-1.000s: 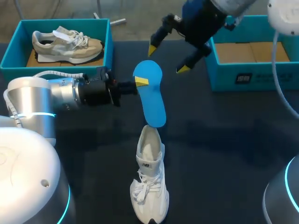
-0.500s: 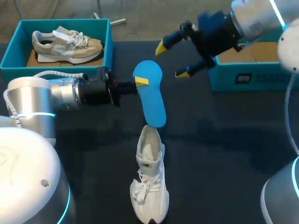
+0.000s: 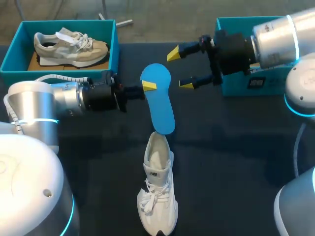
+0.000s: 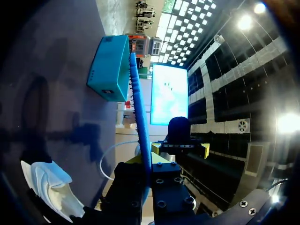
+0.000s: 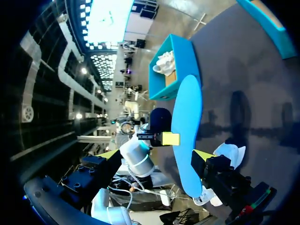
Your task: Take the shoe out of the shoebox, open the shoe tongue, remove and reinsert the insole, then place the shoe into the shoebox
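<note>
While my left tool pinches the blue insole by one edge, its heel over the heel of the white sneaker on the tabletop, my right tool hangs spread nearby. A nudge could twist the insole loose or topple the sneaker.

A robotics lab — two arms flank a dark table (teal shoeboxes at its back).

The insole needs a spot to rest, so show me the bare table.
Widest bare table lies between the white shoe and the right box. A smaller patch sits between that shoe and the left arm. Crowded: the middle, where the left gripper holds the insole and the open right gripper faces it.
</note>
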Controlling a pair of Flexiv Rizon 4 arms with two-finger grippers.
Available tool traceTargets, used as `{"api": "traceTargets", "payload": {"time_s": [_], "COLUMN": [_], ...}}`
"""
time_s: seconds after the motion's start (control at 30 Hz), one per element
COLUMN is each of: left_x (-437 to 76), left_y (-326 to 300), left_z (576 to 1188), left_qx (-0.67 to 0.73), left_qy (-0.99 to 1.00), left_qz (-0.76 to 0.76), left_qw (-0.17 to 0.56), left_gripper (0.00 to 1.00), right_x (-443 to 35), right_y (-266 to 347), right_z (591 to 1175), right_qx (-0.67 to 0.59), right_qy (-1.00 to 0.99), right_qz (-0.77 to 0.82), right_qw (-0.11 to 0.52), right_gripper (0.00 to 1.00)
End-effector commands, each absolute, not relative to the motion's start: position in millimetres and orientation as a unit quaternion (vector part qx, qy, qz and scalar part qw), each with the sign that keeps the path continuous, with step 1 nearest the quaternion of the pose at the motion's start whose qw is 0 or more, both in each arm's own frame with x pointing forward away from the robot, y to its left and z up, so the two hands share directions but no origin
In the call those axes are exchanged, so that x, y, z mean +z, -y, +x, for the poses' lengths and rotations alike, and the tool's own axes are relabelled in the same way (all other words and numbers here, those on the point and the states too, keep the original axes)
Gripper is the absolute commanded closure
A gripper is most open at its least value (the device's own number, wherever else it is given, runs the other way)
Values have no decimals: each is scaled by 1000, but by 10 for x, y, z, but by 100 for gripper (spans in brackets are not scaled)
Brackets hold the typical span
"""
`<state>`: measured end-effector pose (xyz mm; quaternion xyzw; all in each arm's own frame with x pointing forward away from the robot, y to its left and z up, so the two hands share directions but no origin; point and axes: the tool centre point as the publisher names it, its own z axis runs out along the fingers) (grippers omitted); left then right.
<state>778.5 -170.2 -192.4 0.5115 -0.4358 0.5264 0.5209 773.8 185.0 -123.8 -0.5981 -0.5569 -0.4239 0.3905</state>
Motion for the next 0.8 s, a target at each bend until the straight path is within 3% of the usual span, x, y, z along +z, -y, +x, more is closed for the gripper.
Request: {"api": "traceTargets", "payload": {"time_s": [0.03, 0.5, 0.8], "left_x": [-1918, -1855, -1662], "left_y": [1692, 1623, 1386], "left_z": [7776, 7896, 7945], "left_qx": [525, 548, 658], "left_qy": [437, 449, 539], "left_qz": [512, 496, 364], "left_qw": [521, 502, 380], "left_gripper": [100, 100, 100], "right_x": [-1279, -1318, -1318], "right_y": [-1873, -1872, -1872], "right_z": [7775, 7798, 7798], "right_qx": [-451, -463, -463], "right_qy": [540, 527, 527], "right_qz": [-578, -574, -574], "right_qw": [413, 422, 422], "right_gripper": [0, 0, 0]}}
